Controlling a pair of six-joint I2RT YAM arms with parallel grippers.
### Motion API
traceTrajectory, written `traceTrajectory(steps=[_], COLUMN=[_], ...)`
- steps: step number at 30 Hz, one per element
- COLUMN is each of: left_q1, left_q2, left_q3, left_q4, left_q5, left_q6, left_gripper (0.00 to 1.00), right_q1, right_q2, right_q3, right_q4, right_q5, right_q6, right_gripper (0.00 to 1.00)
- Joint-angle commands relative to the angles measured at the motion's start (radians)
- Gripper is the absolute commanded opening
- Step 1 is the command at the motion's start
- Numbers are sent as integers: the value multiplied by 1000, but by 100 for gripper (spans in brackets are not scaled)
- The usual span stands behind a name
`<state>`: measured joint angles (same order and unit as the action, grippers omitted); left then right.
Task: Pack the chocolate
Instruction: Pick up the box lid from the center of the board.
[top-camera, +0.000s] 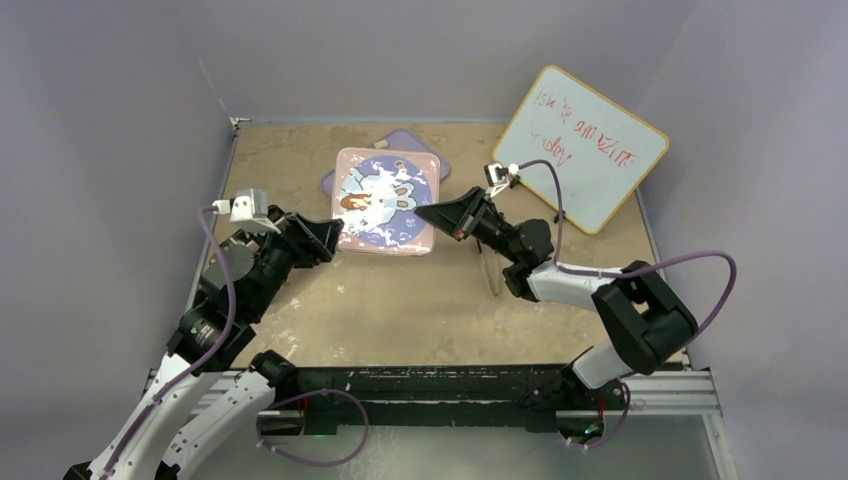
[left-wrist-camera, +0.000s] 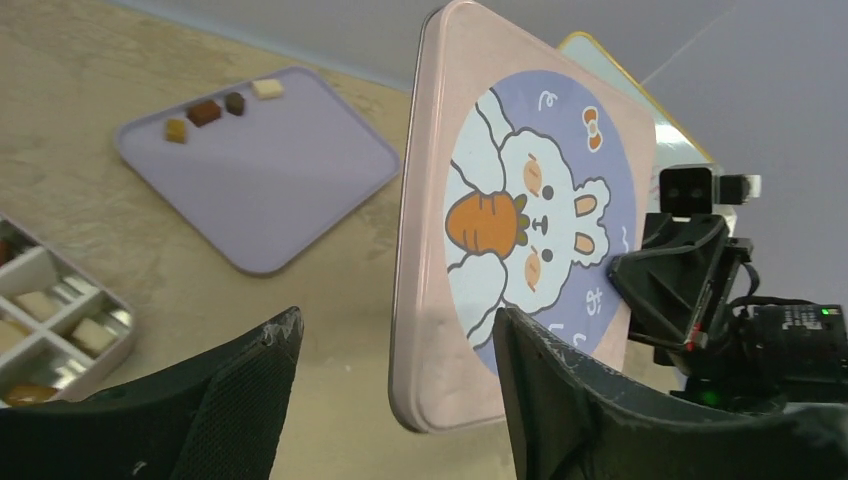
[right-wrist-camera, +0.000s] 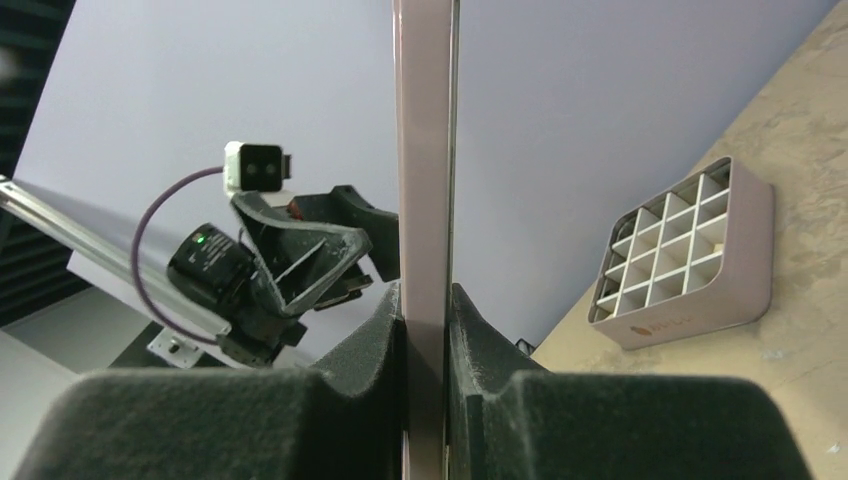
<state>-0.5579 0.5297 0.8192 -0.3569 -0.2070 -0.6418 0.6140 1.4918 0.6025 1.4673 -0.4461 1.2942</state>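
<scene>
One arm (top-camera: 560, 278) stretches inward, right claw (right-wrist-camera: 426, 310) pinching the lid (top-camera: 385, 200) edgewise.

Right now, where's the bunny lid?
Top view, centre-back of the table: the bunny lid is clamped at its right edge in the right gripper, with the open left gripper at its left edge and the lilac tray behind.

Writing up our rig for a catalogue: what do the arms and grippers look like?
The left arm and right arm are black with white link covers. The left gripper and right gripper have black, wedge-shaped fingers. A small white camera sits on each wrist, and a purple cable loops along each arm.
</scene>
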Motion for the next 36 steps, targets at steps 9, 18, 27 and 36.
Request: traceTrajectory(steps=[9, 18, 27, 36], left_q1=[-3, -3, -3, -3], left_q2=[78, 41, 21, 171], left_q3=[176, 126, 149, 290], left_q4=[-171, -218, -221, -233], left_q5=[-201, -235, -143, -173], left_q6=[354, 370, 378, 376], left_gripper=[78, 79, 82, 97], right_q1=[-9, 0, 89, 188], right_q2=[451, 729, 747, 899], right_q3=[463, 742, 987, 1414], right_q4=[-23, -71, -508, -1052], right_q5=[-66, -130, -215, -303], right_q6=[135, 187, -12, -228], right_gripper=[0, 0, 0, 0])
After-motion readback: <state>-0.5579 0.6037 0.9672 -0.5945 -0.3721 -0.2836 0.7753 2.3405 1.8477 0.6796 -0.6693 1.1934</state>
